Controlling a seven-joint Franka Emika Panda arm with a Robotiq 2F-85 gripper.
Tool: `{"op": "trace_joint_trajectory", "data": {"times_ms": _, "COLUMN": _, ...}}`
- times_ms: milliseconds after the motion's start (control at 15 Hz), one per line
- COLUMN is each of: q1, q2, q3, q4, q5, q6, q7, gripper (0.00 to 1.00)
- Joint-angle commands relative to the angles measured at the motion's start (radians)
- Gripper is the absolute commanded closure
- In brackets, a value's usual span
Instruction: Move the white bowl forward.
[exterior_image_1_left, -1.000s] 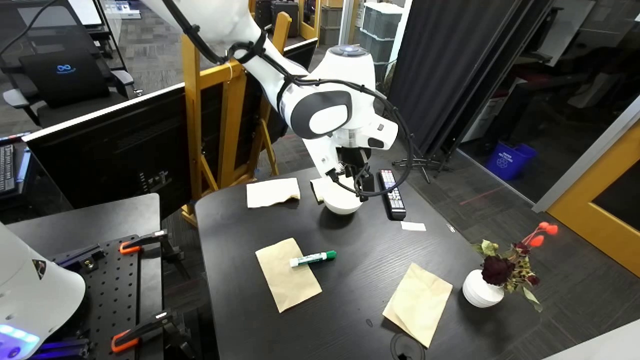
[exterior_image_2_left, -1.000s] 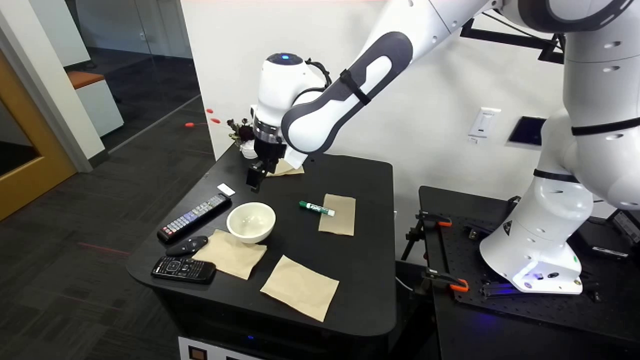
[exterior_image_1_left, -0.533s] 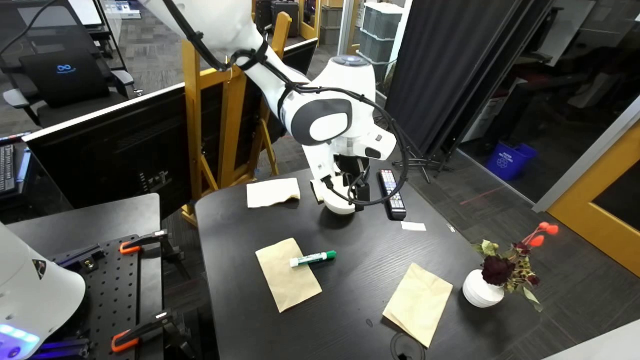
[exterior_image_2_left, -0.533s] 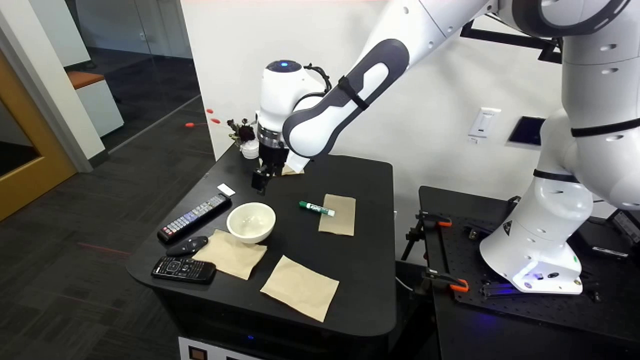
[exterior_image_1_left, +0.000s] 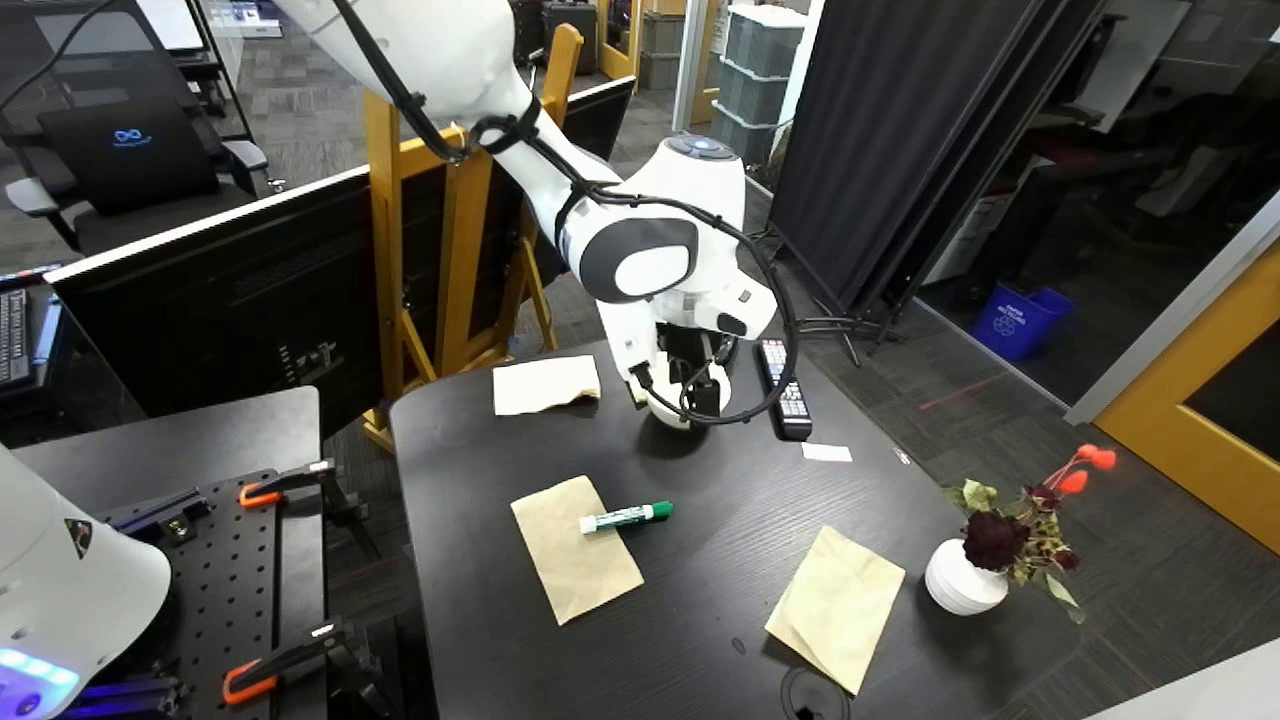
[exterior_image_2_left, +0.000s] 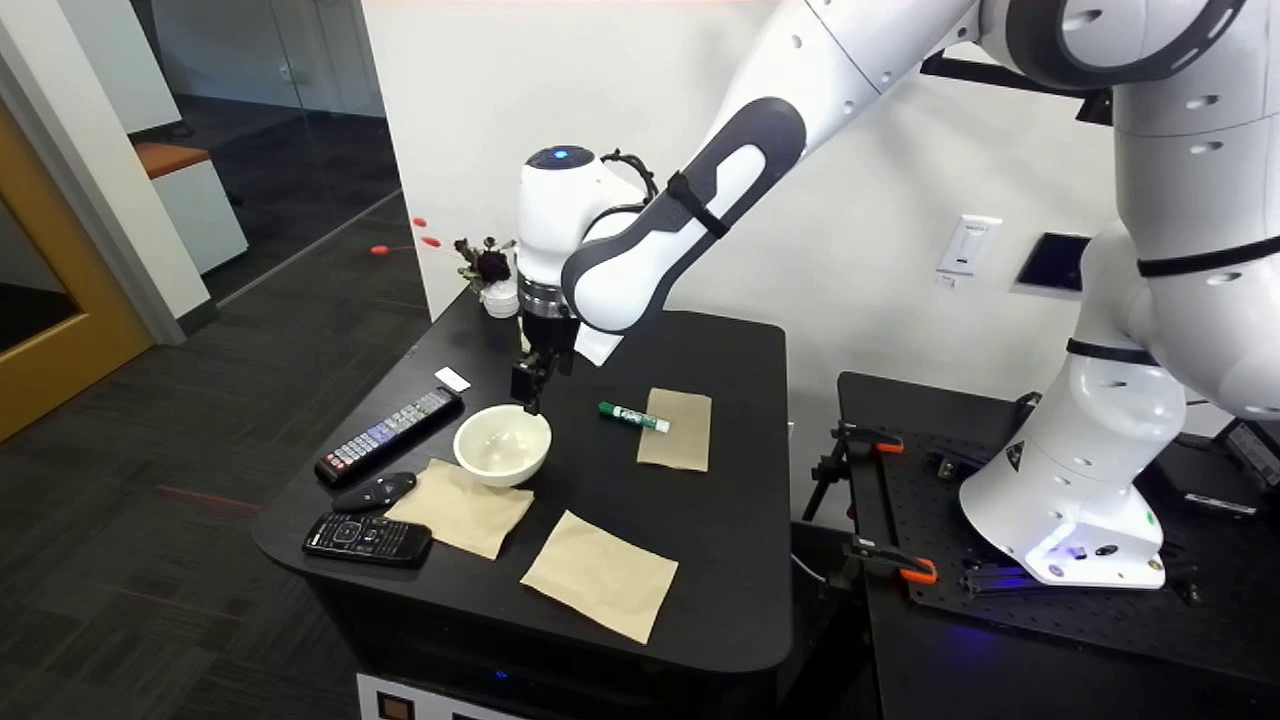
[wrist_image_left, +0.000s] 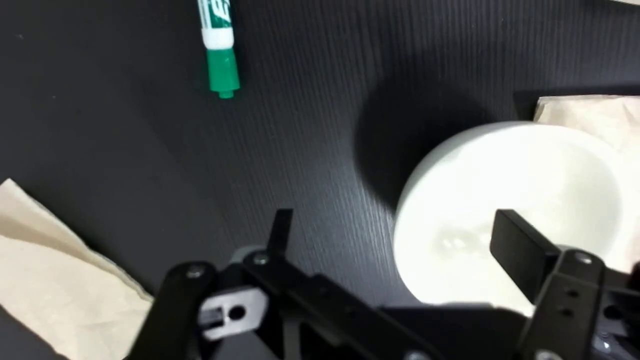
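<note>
The white bowl (exterior_image_2_left: 502, 446) stands upright on the dark table, its lower edge by a tan napkin. It is partly hidden behind my gripper (exterior_image_1_left: 703, 395) in an exterior view, where some of the white bowl (exterior_image_1_left: 662, 414) still shows. My gripper (exterior_image_2_left: 530, 395) is just above the far rim of the bowl, pointing down. In the wrist view my gripper (wrist_image_left: 392, 217) is open with nothing held. One finger is over the inside of the bowl (wrist_image_left: 450, 215) and the other is over the table outside it, so the rim runs between them. I cannot tell whether a finger touches it.
A long remote (exterior_image_2_left: 390, 435) lies beside the bowl, with two smaller remotes (exterior_image_2_left: 375, 492) (exterior_image_2_left: 367, 540) near it. Tan napkins (exterior_image_2_left: 600, 575) (exterior_image_2_left: 462, 508) lie around. A green marker (exterior_image_2_left: 634, 417) rests partly on another napkin (exterior_image_2_left: 676, 450). A flower vase (exterior_image_1_left: 966, 578) stands near the table edge.
My gripper has moved down and toward the bowl, and its fingers are now at the rim's height or just above. The bowl has not moved.
</note>
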Motion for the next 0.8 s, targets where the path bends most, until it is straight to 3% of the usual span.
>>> {"op": "trace_joint_trajectory", "data": {"times_ms": 0, "q1": -0.012, "q2": 0.042, "q3": 0.017, "q4": 0.050, "q5": 0.032, "q6": -0.033, "q7": 0.014, "gripper": 0.00}}
{"op": "trace_joint_trajectory", "data": {"times_ms": 733, "q1": -0.008, "q2": 0.134, "q3": 0.018, "q4": 0.130, "q5": 0.087, "q6": -0.007, "q7": 0.029, "gripper": 0.00}}
